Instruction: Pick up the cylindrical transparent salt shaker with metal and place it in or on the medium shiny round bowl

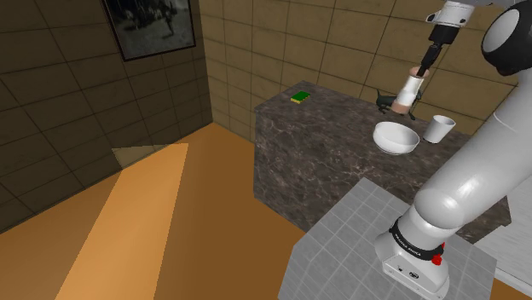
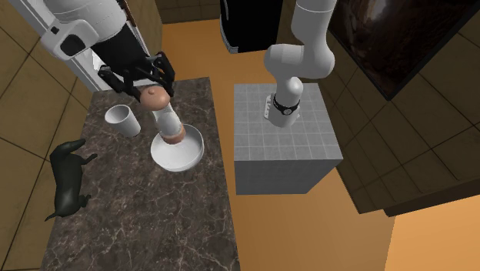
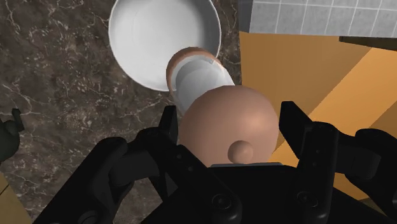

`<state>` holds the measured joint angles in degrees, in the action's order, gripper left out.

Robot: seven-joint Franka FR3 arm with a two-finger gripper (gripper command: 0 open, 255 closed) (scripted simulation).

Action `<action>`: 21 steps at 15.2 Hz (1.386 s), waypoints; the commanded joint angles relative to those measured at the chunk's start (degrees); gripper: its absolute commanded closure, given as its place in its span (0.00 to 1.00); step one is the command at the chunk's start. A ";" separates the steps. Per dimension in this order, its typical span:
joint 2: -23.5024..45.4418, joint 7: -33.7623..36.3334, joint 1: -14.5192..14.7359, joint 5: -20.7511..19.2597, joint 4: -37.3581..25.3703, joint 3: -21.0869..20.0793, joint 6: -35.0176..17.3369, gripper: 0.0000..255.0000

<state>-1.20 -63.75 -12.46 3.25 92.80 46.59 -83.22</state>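
My gripper (image 3: 229, 124) clamps the tan-capped salt shaker (image 2: 167, 119), tilted over the white bowl (image 1: 394, 147) near the marble counter's (image 1: 324, 153) stand-side edge. A white cup (image 1: 439, 129) stands just beside the bowl. Beyond it is a dark dog figurine (image 2: 68, 177). A green block (image 1: 300, 96) lies at the far corner.

**Arm** (image 1: 465, 183): white links with dark joints. The base (image 1: 415, 253) has a black collar and a red spot. The lower link rises steeply and the elbow bends over high up. In the second exterior view the forearm (image 2: 81, 23) comes in from the upper left.

**Wrist:** white, angled downward at a slant.

**Hand** (image 1: 421, 68): all black with two fingers (image 3: 167, 130), pointing down and tilted.

**State:** the fingers stand on either side of the rounded cap of a salt shaker (image 3: 200, 79) and clasp it. The shaker hangs slanted below the hand.
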 commanded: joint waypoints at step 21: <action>1.77 -6.23 -2.57 0.43 9.35 2.72 -10.18 1.00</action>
<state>0.60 -69.97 -15.06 3.69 101.24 49.34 -92.49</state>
